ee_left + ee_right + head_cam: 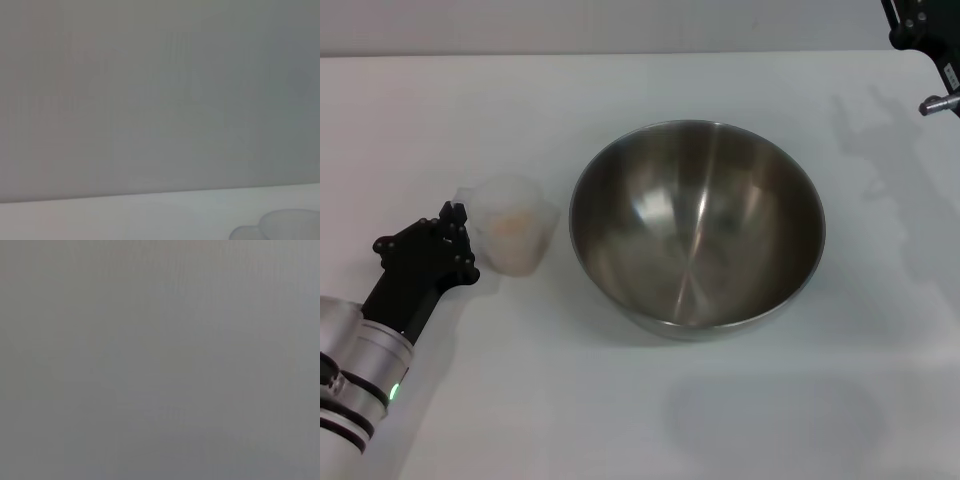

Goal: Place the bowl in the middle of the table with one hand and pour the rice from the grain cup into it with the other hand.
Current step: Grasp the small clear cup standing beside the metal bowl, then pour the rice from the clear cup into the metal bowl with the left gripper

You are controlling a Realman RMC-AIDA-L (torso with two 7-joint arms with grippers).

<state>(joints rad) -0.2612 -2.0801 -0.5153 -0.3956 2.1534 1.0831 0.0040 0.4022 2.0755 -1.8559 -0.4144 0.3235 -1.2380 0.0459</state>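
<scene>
The bowl, wide shiny steel, stands empty near the middle of the white table. The grain cup, clear and frosted, stands upright just left of the bowl with pale beige rice inside. My left gripper, black, sits on the cup's left side, close to or touching its wall. The cup's rim also shows in the left wrist view. My right gripper is raised at the far right corner, mostly cut off by the frame edge. The right wrist view shows only flat grey.
The table's far edge runs across the back, with a grey wall behind it. Shadows of the right arm fall on the table to the right of the bowl.
</scene>
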